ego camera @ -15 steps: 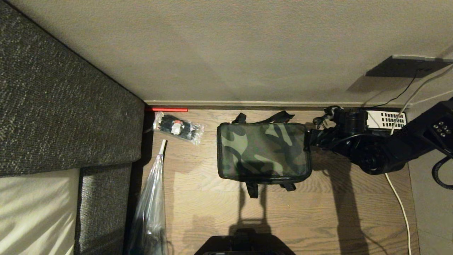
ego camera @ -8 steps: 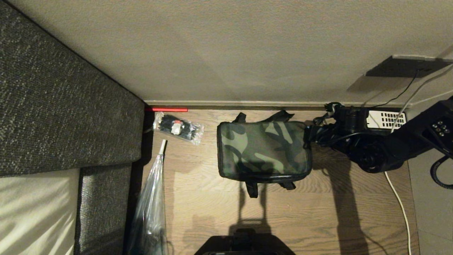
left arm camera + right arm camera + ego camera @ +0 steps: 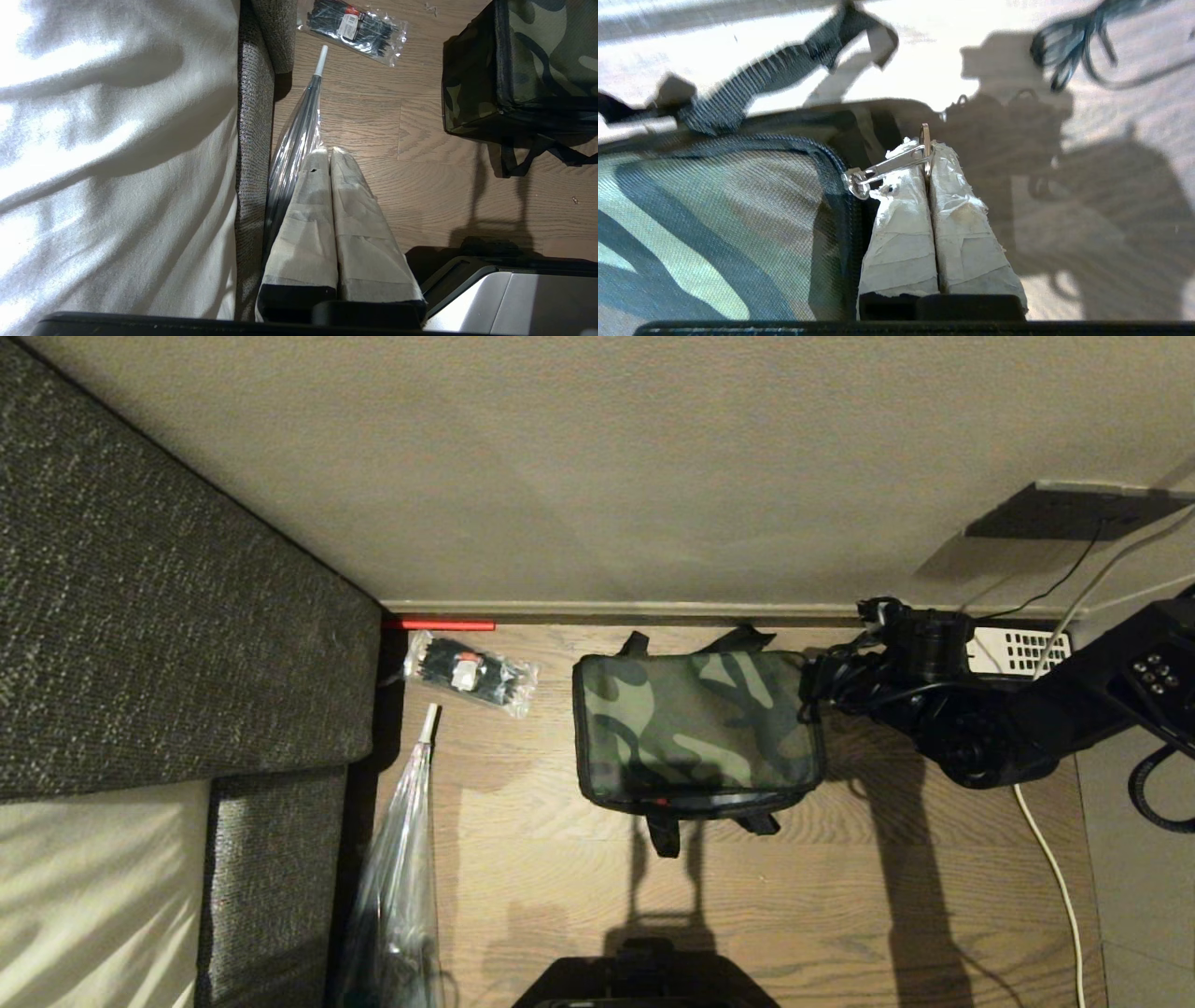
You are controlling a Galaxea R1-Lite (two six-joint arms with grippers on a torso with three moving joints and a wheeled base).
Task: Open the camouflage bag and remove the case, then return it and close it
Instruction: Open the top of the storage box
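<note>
Metal zipper pull (image 3: 887,167) sits clenched in the right gripper (image 3: 927,149). Beside it lies the camouflage bag (image 3: 695,728). Left gripper (image 3: 329,156) hangs clenched, empty.

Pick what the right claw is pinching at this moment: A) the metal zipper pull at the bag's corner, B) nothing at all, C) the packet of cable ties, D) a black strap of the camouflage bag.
A: in the right wrist view the right claw is shut on the metal zipper pull at the corner of the camouflage bag.
</note>
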